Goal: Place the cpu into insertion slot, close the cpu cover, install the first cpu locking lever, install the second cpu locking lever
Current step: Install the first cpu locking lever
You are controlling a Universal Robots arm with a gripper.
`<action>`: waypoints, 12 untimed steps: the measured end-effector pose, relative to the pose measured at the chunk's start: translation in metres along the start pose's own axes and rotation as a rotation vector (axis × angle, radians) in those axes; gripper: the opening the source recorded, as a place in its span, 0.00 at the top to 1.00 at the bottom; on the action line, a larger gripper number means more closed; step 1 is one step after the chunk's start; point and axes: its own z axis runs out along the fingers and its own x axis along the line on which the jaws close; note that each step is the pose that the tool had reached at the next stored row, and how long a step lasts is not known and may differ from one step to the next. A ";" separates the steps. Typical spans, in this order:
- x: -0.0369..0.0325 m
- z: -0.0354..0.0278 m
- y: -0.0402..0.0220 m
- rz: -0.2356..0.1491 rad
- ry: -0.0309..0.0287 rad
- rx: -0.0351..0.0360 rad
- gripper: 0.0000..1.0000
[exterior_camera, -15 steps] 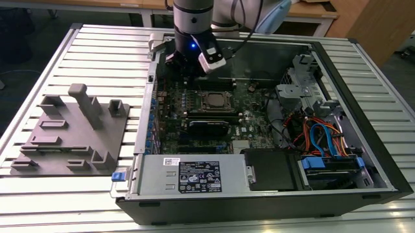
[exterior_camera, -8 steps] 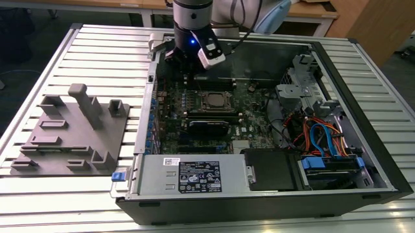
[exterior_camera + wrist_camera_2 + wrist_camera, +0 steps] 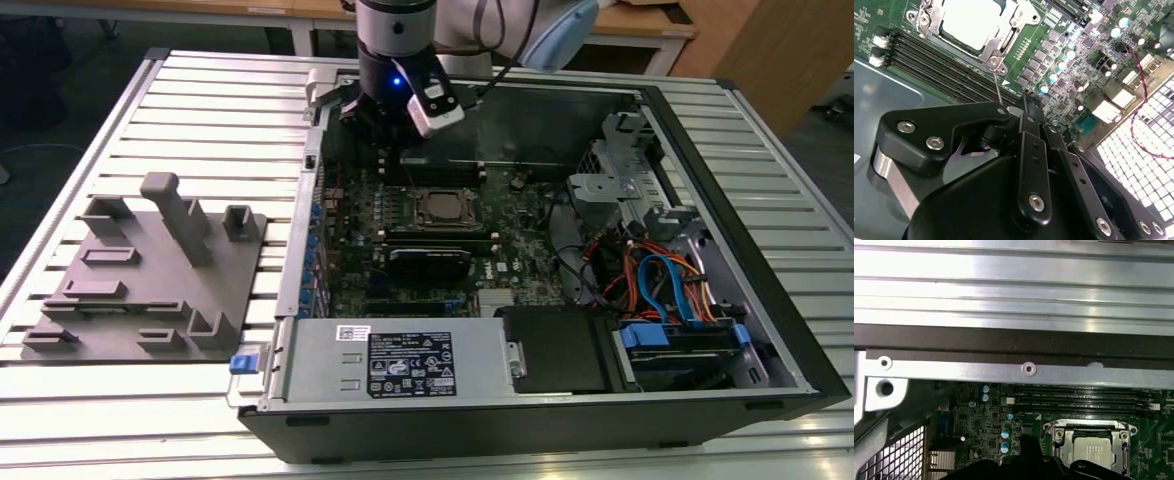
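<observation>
One cpu sits in the insertion slot, upper middle of the exterior view, with the cpu cover lying flat around it. Just above, the gripper hangs beside a thin lever rod; it is closed.

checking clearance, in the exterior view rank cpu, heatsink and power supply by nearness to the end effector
1. cpu, just below the end effector in the picture
2. heatsink, just beyond the cpu
3. power supply, farthest, at the front
</observation>
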 end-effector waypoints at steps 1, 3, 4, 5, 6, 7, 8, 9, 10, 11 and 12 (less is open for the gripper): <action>-0.0001 -0.0001 0.0001 0.000 -0.0006 0.0002 0.89; -0.0003 -0.0005 0.0005 0.000 -0.0010 0.0003 0.89; -0.0004 -0.0009 0.0010 0.000 -0.0011 0.0004 0.89; -0.0006 -0.0015 0.0017 0.000 -0.0012 0.0003 0.89; -0.0007 -0.0023 0.0025 0.000 -0.0013 0.0004 0.89; -0.0007 -0.0031 0.0032 0.000 -0.0012 0.0007 0.89; -0.0008 -0.0036 0.0040 0.000 -0.0013 0.0007 0.89; -0.0009 -0.0039 0.0048 0.000 -0.0014 0.0007 0.89; -0.0009 -0.0041 0.0051 0.000 -0.0012 0.0009 0.89; -0.0009 -0.0041 0.0053 0.000 -0.0012 0.0011 0.89; -0.0009 -0.0041 0.0056 0.000 -0.0013 0.0011 0.89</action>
